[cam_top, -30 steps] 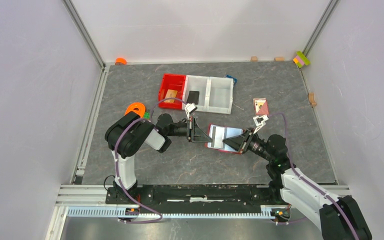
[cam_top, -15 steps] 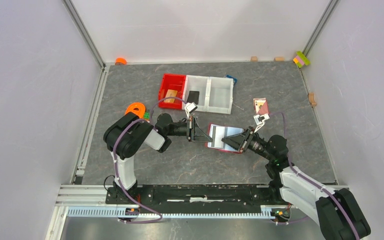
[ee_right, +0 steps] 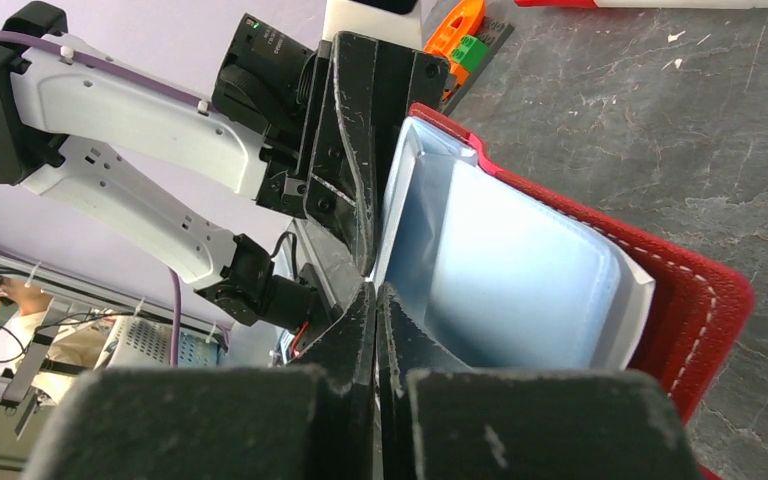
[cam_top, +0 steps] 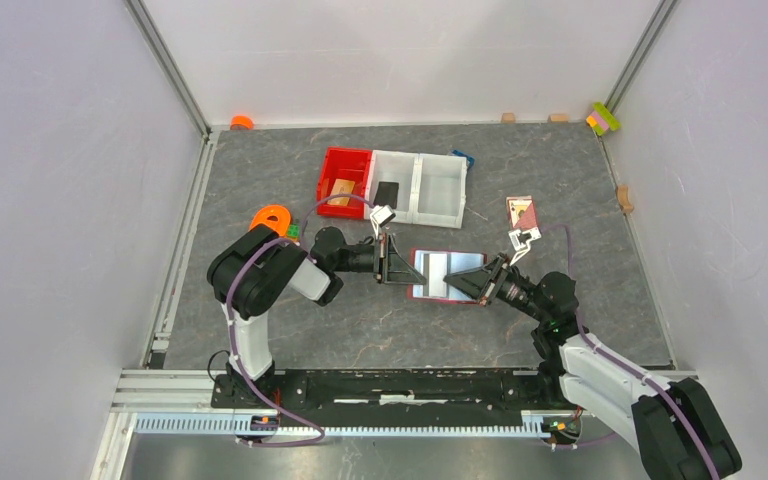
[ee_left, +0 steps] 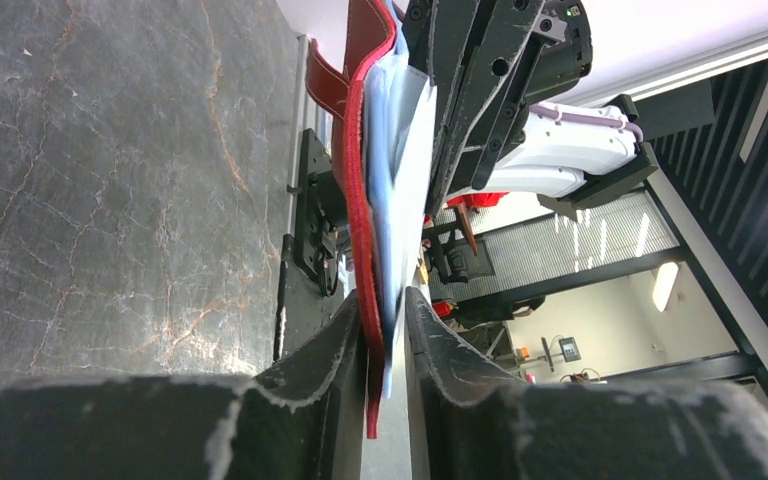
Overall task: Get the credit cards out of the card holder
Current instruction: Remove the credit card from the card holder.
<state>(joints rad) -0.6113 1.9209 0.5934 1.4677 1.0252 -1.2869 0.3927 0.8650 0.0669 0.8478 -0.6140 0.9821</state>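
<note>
The dark red card holder (cam_top: 438,298) is held up off the table between both arms, its pale lining facing up. My left gripper (cam_top: 397,270) is shut on its left edge; in the left wrist view (ee_left: 382,300) the red edge (ee_left: 358,200) sits between the fingers. My right gripper (cam_top: 457,280) is shut, and in the right wrist view (ee_right: 375,288) the edge of the pale grey-blue card (ee_right: 510,270) runs into its tips, in front of the red cover (ee_right: 705,300). The tan-orange card (cam_top: 341,190) lies in the red bin. The black card (cam_top: 388,192) lies in the white bin beside it.
The red bin (cam_top: 345,162) and the joined white bins (cam_top: 442,205) stand just behind the card holder. A pink-and-white patterned card (cam_top: 522,212) lies at the right. An orange ring (cam_top: 272,218) lies at the left. Small blocks line the far and right edges.
The card holder has swung from tilted to square with the table and shifted slightly left. My right gripper has risen slightly. My left gripper has held its grip.
</note>
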